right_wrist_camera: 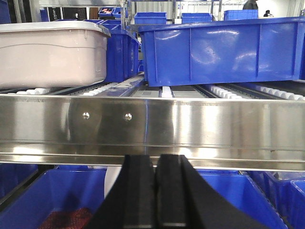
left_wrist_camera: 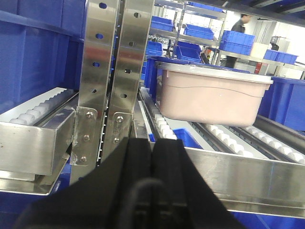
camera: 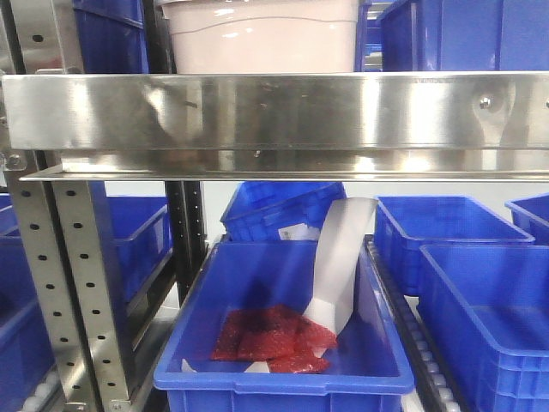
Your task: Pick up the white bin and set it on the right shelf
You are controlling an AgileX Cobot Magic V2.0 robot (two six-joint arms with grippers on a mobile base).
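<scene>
1. Left claw (left_wrist_camera: 151, 157) is pinched tight, holding nothing; right claw (right_wrist_camera: 156, 191) is the same.
2. Just beyond both runs the shelf (right_wrist_camera: 152, 129) rail.
3. The bin (left_wrist_camera: 214, 98) sits on the rollers, ahead-right of the left claw and ahead-left of the right.
4. Best open both wide, clear the rail, then take the rim evenly.

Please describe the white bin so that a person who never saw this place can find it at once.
Look at the steel shelf with the shiny front rail. Behind that rail, on the white rollers, sits the white bin, next to a blue crate. It is the only pale pinkish tub with a thick white rim; every neighbour is blue.
</scene>
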